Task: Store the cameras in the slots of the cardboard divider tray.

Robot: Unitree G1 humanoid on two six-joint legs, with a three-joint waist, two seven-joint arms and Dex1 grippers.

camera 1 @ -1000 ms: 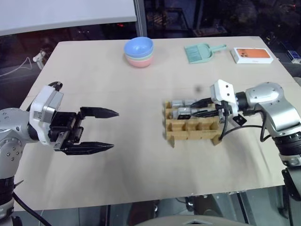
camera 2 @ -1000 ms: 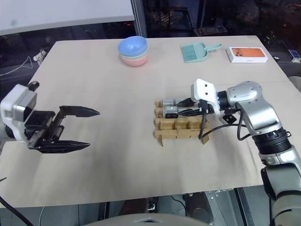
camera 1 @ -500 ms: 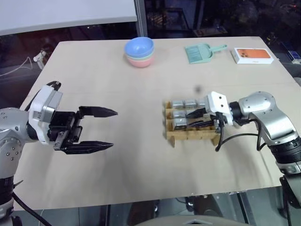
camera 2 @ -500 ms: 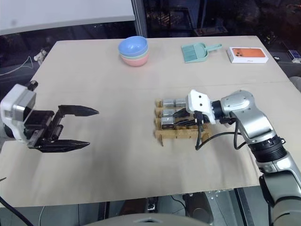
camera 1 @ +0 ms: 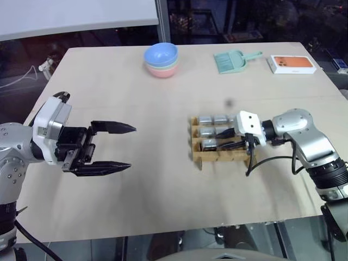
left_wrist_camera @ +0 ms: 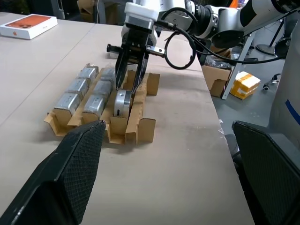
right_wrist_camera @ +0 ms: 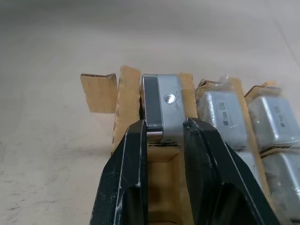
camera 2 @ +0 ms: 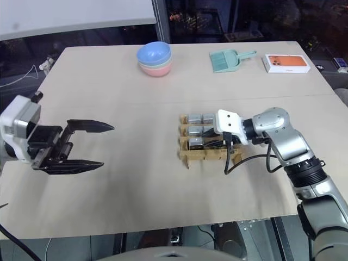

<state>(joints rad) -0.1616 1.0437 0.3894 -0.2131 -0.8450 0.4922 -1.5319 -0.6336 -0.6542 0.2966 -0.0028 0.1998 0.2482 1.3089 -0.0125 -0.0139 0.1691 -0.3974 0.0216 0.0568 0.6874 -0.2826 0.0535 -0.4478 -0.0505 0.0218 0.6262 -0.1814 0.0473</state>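
The cardboard divider tray (camera 1: 224, 156) lies right of the table's middle. Several silver-grey cameras (camera 1: 212, 119) fill its far and middle rows. My right gripper (camera 1: 220, 145) reaches in from the right and is shut on one more camera (right_wrist_camera: 164, 101), silver with a black face. This camera stands low in the left end slot of the near row, between the cardboard walls (right_wrist_camera: 126, 101). In the left wrist view the same camera (left_wrist_camera: 123, 103) sits under the black fingers (left_wrist_camera: 119, 75). My left gripper (camera 1: 130, 147) hovers over the table's left side, open and holding nothing, well apart from the tray.
Stacked bowls (camera 1: 161, 60), blue on top, stand at the back middle. A mint-green dustpan (camera 1: 231, 61) and a flat white-and-orange box (camera 1: 292, 63) lie at the back right. Bare tabletop (camera 1: 163, 190) spreads between my grippers and toward the front edge.
My right gripper has come down and toward the near row with the camera, which now sits in the near left slot. The left arm has stayed still.
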